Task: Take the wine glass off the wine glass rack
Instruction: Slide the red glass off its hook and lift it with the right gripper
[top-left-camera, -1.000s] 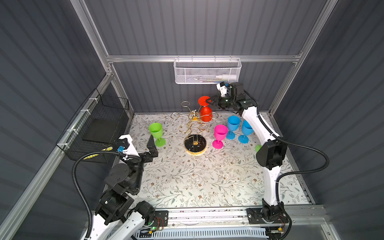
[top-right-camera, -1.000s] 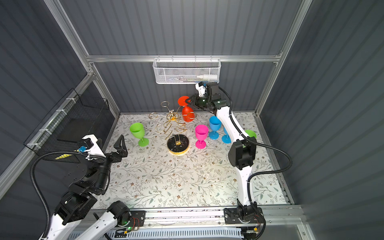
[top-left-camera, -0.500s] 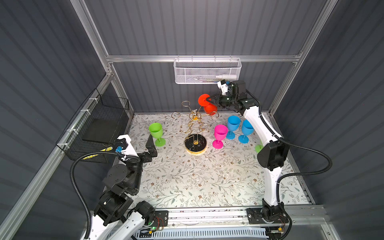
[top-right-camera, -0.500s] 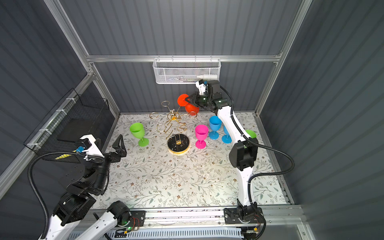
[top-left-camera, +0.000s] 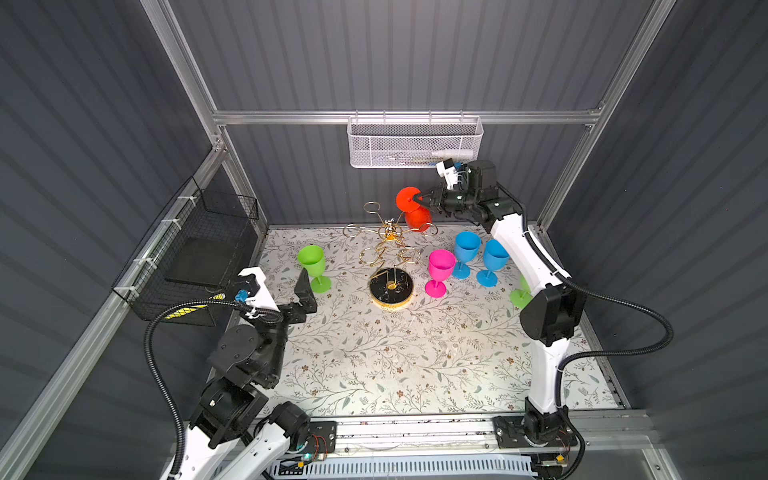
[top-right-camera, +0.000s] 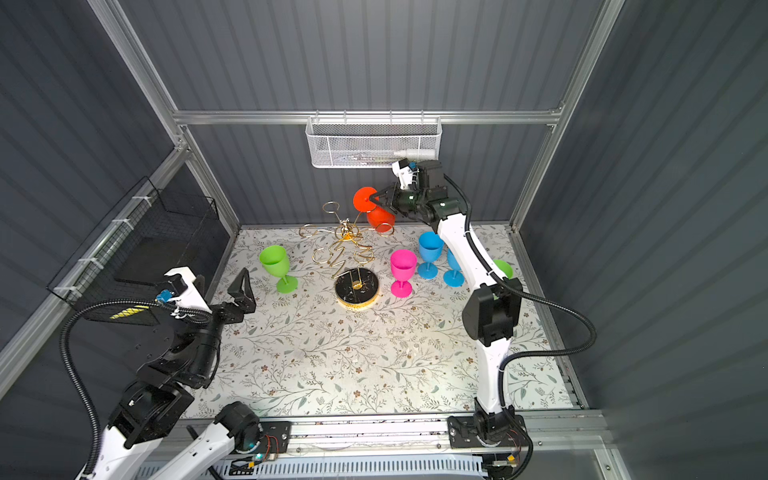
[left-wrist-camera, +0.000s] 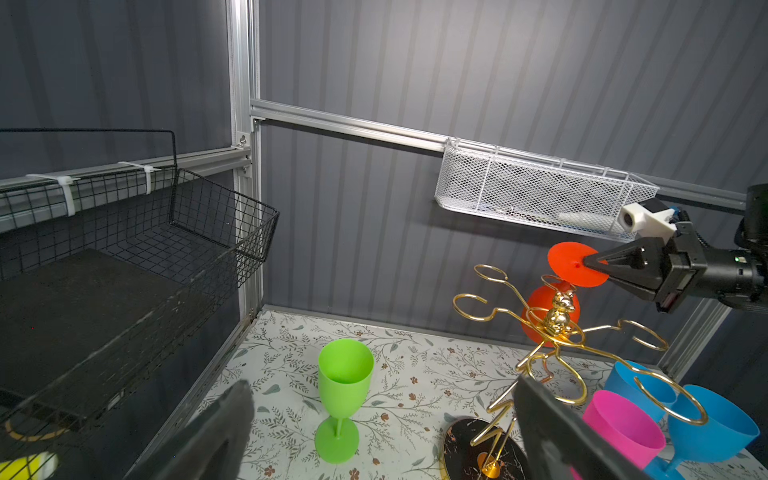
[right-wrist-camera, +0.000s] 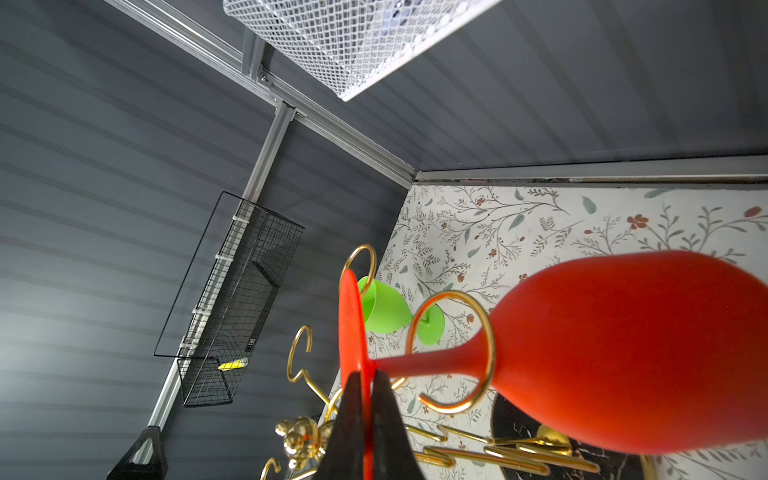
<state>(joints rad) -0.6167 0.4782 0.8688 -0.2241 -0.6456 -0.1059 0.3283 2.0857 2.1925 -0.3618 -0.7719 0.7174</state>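
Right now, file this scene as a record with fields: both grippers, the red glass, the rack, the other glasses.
red glass: tilted, stem through a ring of the rack, not yet free
rack: gold wire, carries no other glass
right gripper: shut on the red glass's foot
left gripper: open, empty, at the left edge of the table
other glasses: green glass, pink glass, two blue glasses upright on the table; second green glass part hidden by the right arm

We can read no text, label, brand or number anywhere. At the left of both top views, a yellow patch (top-left-camera: 183, 310) with black stripes inside the black basket (top-left-camera: 226, 208) is too small to make out.
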